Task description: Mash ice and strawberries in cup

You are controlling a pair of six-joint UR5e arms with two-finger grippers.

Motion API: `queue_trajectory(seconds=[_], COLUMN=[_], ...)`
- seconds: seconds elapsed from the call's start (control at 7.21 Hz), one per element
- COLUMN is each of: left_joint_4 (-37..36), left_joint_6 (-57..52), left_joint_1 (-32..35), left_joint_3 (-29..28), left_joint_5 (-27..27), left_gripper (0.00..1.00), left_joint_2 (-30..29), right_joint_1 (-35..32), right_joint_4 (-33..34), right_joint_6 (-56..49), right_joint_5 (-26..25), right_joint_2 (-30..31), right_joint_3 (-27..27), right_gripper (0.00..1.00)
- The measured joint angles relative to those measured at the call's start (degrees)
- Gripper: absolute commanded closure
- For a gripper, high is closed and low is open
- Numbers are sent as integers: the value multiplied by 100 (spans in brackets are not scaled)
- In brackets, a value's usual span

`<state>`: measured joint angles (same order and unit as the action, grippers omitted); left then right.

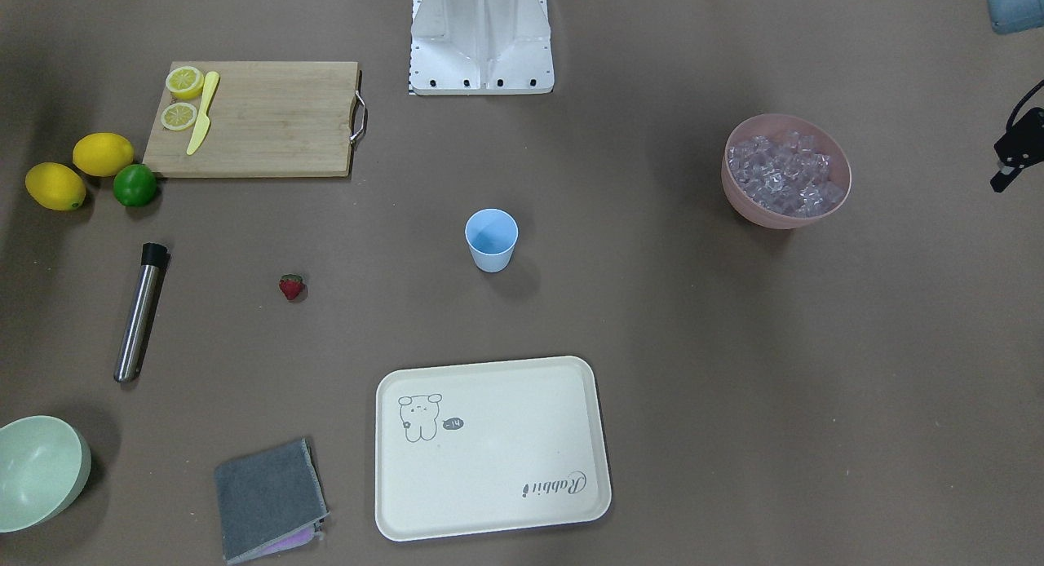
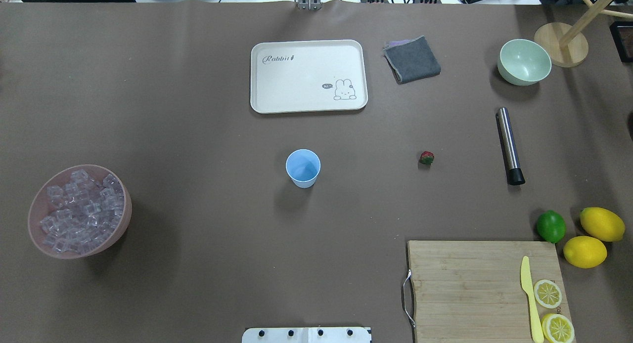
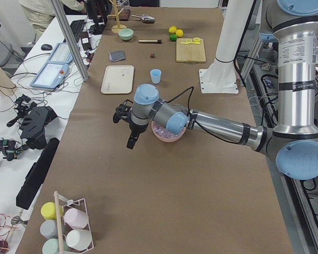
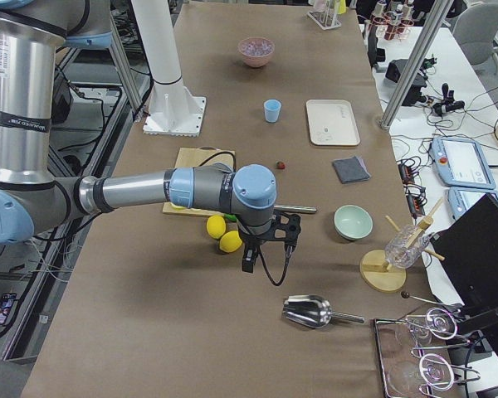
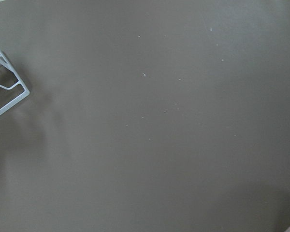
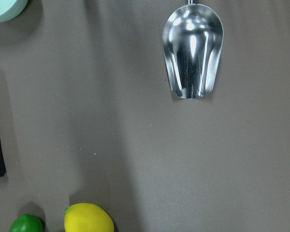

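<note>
The light blue cup (image 2: 302,167) stands upright and empty at mid-table, also seen in the front view (image 1: 491,238). The ice (image 2: 79,209) is heaped in a pink bowl (image 1: 738,195) on the robot's left. A single red strawberry (image 2: 427,157) lies on the table to the cup's right. My left gripper (image 3: 128,127) hovers over bare table beyond the pink bowl, and only its edge shows in the front view (image 1: 1015,146). It is open. My right gripper (image 4: 261,245) hangs near the lemons, and it is open too.
A steel muddler (image 2: 509,145) lies right of the strawberry. A cutting board (image 2: 474,288) carries a yellow knife and lemon halves, with two lemons (image 2: 593,236) and a lime (image 2: 551,226) beside it. A tray (image 2: 277,86), grey cloth (image 2: 412,60), green bowl (image 2: 524,64) and metal scoop (image 6: 193,53) are further out.
</note>
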<state>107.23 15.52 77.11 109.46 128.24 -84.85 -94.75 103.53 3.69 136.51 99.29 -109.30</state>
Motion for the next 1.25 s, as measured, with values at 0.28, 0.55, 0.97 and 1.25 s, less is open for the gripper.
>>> queue_trajectory(seconds=[0.28,0.55,0.97,1.25], left_joint_4=[0,0,0,0], left_joint_6=[376,894,1976,2357], left_joint_1=[-404,-951,-1939,-2672], left_joint_3=[101,292,825,1280], left_joint_5=[-264,-684,-920,-1186], left_gripper=[2,2,3,3], left_joint_2=[-35,-37,117,430], right_joint_1=[0,0,0,0], right_joint_4=[0,0,0,0], right_joint_6=[6,11,18,18], right_joint_5=[-1,-1,-2,-2], right_joint_2=[2,2,-3,-4], right_joint_3=[1,4,-30,-23], right_gripper=[0,0,0,0])
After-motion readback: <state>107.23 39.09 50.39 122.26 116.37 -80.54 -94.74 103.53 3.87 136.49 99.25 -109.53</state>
